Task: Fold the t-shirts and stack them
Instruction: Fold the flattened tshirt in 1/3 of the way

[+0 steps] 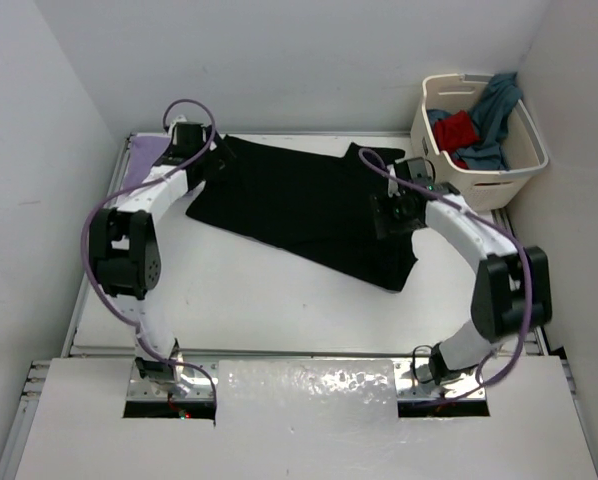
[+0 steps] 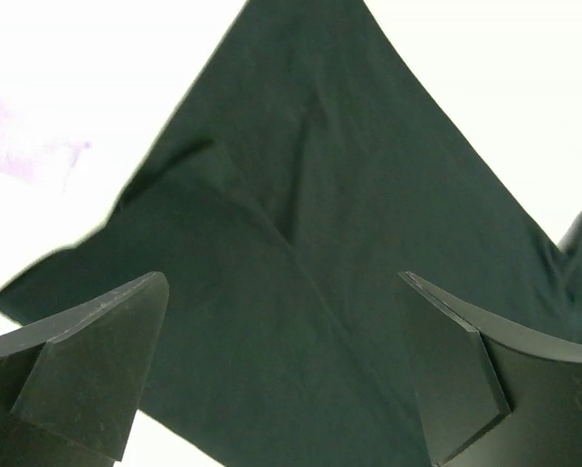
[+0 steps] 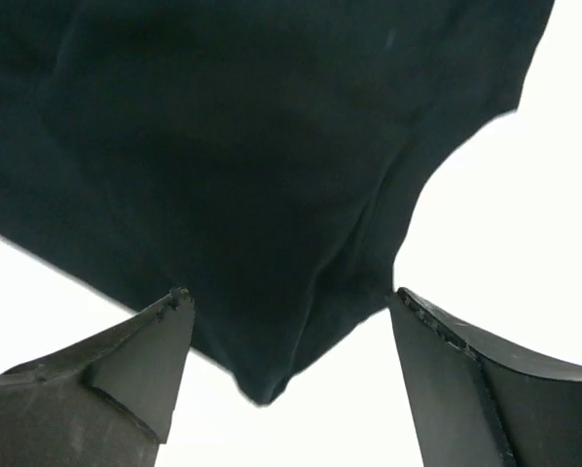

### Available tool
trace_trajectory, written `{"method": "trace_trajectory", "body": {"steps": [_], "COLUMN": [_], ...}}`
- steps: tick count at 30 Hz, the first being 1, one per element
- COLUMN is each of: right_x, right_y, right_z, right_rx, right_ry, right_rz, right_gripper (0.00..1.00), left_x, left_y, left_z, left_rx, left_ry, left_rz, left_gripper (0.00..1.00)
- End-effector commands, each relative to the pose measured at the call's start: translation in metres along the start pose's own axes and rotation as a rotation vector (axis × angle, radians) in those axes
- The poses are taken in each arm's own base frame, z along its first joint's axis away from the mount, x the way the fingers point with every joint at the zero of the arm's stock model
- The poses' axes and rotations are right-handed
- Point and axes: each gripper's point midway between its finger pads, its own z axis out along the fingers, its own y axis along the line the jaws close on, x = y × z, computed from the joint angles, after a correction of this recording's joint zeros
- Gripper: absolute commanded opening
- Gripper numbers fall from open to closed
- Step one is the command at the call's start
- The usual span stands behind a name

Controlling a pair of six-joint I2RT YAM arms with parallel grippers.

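Note:
A black t-shirt lies spread flat across the back middle of the table. My left gripper is open over the shirt's far left corner, with black cloth under and between the fingers. My right gripper is open over the shirt's right side, and a pointed corner of black cloth lies between its fingers. A lavender t-shirt lies at the back left and shows faintly in the left wrist view. A red t-shirt and a teal t-shirt sit in the basket.
A cream laundry basket stands at the back right corner against the wall. White walls close in the table on the left, back and right. The arm bases sit at the near edge.

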Motion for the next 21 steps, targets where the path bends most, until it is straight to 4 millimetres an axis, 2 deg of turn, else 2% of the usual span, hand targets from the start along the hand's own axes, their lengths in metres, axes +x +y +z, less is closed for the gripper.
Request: {"method": "trace_trajectory", "body": {"steps": [1,2,4,6,8,9,10,11,12,17,20,21], "right_x": [0.021,0.026,0.034,0.037,0.036,0.04,0.042,0.045,0.05,0.055,0.048,0.044], "right_y": [0.016,0.025,0.033,0.051,0.071,0.093,0.101,0.106,0.111,0.105,0.108,0.109], "right_z": [-0.008,-0.009,-0.009,-0.01,-0.015,-0.018,-0.02,-0.02,-0.018,-0.006,-0.009,-0.016], "right_rx": [-0.075,-0.121,-0.16,-0.257,-0.365,-0.476,-0.515,-0.539,-0.558,-0.509,-0.483,-0.466], "right_ry": [-0.04,-0.034,-0.03,-0.047,-0.075,-0.083,-0.084,-0.081,-0.083,-0.067,-0.083,-0.082], "right_rz": [0.065,0.077,0.089,0.106,0.109,0.094,0.089,0.095,0.091,0.109,0.063,0.033], "right_gripper": [0.78,0.77,0.75,0.75,0.77,0.79,0.8,0.93,0.99,0.99,0.99,0.99], "left_x": [0.007,0.014,0.033,0.051,0.063,0.069,0.073,0.074,0.079,0.086,0.095,0.1], "left_y": [-0.016,-0.017,-0.006,0.004,0.008,0.011,0.012,0.014,0.016,0.023,0.033,0.036], "left_z": [-0.023,-0.022,-0.018,-0.012,-0.006,-0.002,0.0,0.003,0.006,0.017,0.025,0.028], "left_rx": [0.088,0.105,0.087,0.067,0.072,0.068,0.067,0.061,0.053,0.031,-0.008,-0.016], "left_ry": [-0.012,0.001,0.041,0.082,0.111,0.123,0.132,0.135,0.146,0.157,0.181,0.192], "left_rz": [0.029,0.033,0.034,0.04,0.046,0.045,0.048,0.047,0.05,0.065,0.072,0.075], "left_gripper": [1.0,1.0,1.0,1.0,1.0,1.0,1.0,1.0,1.0,1.0,1.0,1.0]}}
